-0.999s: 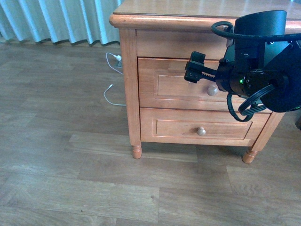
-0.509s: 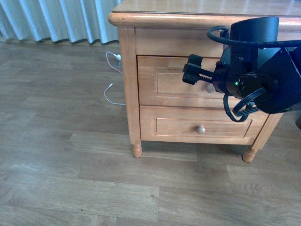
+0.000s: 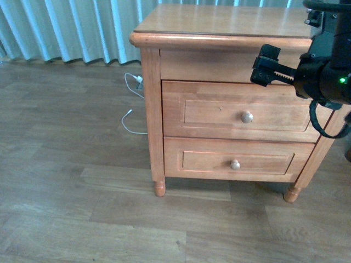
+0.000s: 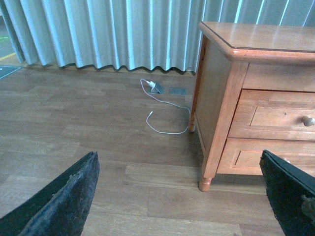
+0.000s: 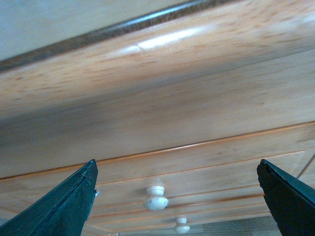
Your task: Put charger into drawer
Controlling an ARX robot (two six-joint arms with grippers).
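Observation:
The drawer [image 3: 208, 112] is the taller upper one of a light-brown nightstand, with a recessed panel and a round knob [image 3: 247, 116], and it is closed. It also shows in the left wrist view as the drawer [image 4: 280, 115] and in the right wrist view as the drawer [image 5: 206, 167] with its knob [image 5: 156, 198]. My right gripper [image 3: 266, 64] hangs open in front of the strip above the drawer, higher than the knob, holding nothing. My left gripper [image 4: 177, 196] is open over the floor, left of the nightstand. The charger is the white plug with its cable on the floor by the nightstand's left side.
A shorter lower drawer [image 3: 236, 161] with a smaller knob sits beneath. A thin white cable [image 3: 131, 101] with a white plug lies on the wooden floor by the nightstand's left side. Pale curtains [image 3: 71, 27] hang behind. The nightstand stands on turned legs [image 3: 159, 188].
My right arm has risen from in front of the upper drawer's knob to the level of the strip under the tabletop and shifted right. The knob is now uncovered. The drawer stays closed.

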